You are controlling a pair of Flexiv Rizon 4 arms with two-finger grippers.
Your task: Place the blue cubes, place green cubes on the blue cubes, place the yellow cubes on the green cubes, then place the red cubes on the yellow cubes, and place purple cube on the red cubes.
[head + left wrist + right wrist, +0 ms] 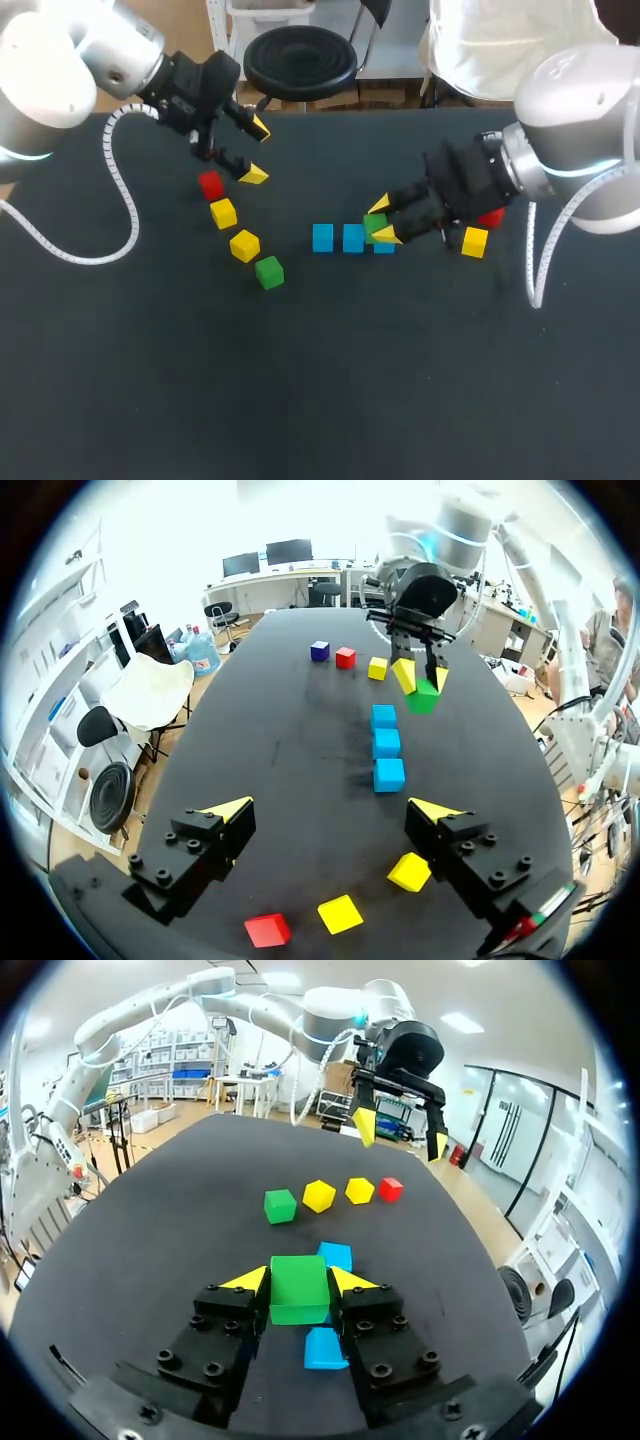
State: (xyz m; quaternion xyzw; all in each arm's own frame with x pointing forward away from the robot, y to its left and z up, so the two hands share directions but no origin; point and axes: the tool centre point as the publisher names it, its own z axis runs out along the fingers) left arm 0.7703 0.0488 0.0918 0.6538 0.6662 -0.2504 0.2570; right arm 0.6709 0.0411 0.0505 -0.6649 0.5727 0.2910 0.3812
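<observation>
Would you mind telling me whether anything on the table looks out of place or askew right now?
Nothing stands out. The three blue cubes sit in a straight row, the right gripper holds a green cube squarely above one end, and the loose cubes lie flat, merely turned at differing angles.

Both arms are built of smooth, rounded silver-grey shells. The left arm (60, 60) stands at the far left corner of the table (320, 400), and the right arm (580, 120) stands at its right edge. Each carries a thin glowing cyan ring (580, 172) at a joint. A white cable (115, 170), spiral-wrapped on the left arm, loops from each arm above the table. The wrists are matte black. The left gripper (256, 152) and right gripper (381, 220) are black angular blocks studded with round screws (213, 1368), ending in wedge-shaped bright yellow tips (228, 807). Small red and green marks (525, 920) sit on the left gripper's body.
</observation>
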